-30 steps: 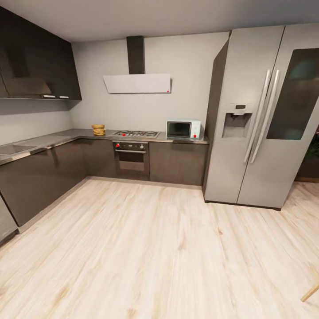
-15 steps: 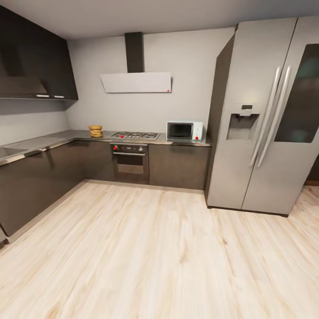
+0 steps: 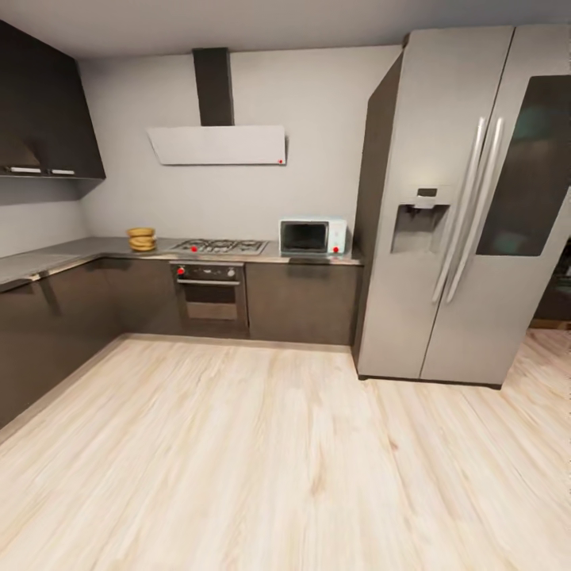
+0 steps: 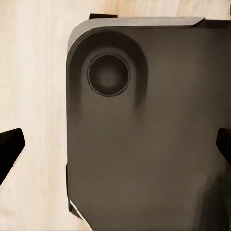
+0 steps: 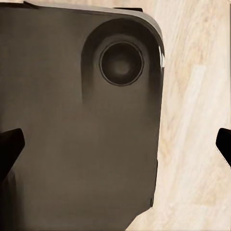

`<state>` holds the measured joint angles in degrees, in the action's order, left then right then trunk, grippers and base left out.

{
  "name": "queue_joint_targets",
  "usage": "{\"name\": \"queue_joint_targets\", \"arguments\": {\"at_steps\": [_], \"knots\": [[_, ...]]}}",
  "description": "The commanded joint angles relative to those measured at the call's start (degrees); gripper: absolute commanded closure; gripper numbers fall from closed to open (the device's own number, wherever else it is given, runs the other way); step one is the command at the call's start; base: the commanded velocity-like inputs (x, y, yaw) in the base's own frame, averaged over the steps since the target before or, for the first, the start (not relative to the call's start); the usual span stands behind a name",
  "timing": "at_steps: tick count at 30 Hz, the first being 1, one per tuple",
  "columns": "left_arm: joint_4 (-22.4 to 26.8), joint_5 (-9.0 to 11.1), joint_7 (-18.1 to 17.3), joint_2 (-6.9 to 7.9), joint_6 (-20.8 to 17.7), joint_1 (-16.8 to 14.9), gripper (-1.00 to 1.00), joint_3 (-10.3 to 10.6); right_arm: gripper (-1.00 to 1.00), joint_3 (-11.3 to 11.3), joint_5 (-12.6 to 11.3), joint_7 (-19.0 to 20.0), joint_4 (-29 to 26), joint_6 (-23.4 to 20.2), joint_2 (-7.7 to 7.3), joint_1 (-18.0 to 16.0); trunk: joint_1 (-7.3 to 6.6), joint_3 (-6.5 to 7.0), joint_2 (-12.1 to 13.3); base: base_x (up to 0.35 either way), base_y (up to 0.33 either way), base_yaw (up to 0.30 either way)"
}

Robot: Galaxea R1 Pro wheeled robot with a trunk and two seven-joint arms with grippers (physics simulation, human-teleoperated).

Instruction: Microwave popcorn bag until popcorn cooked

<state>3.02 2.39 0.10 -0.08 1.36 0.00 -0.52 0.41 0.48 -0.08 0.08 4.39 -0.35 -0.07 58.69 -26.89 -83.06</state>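
Upright, popcorn bag (image 3: 142, 239) on countertop (image 3: 71, 254).

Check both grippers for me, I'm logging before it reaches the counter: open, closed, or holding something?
Left gripper: open, fingertips spread wide apart, nothing between them.
Right gripper: open, fingertips spread wide apart, nothing between them.

A home kitchen: fridge (image 3: 464, 206), gas hob (image 3: 218, 247), oven (image 3: 209, 289), black cabinets (image 3: 301, 303).
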Motion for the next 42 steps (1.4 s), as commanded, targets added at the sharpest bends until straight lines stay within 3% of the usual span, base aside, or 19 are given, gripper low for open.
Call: {"name": "queue_joint_targets", "arguments": {"at_steps": [1,42], "knots": [[0.0,0.2,0.1,-0.01,0.1,0.0,-1.0,0.0,-1.0,0.0,0.0,0.0,0.0,0.2,-0.01,0.0,0.03,-0.04,0.0,0.324,0.0,-0.008],[0.0,0.2,0.0,-0.01,1.1,0.0,-1.0,0.0,-1.0,0.1,0.0,0.0,0.0,0.2,-0.1,0.0,0.03,-0.04,0.0,0.324,0.0,0.0]]}}
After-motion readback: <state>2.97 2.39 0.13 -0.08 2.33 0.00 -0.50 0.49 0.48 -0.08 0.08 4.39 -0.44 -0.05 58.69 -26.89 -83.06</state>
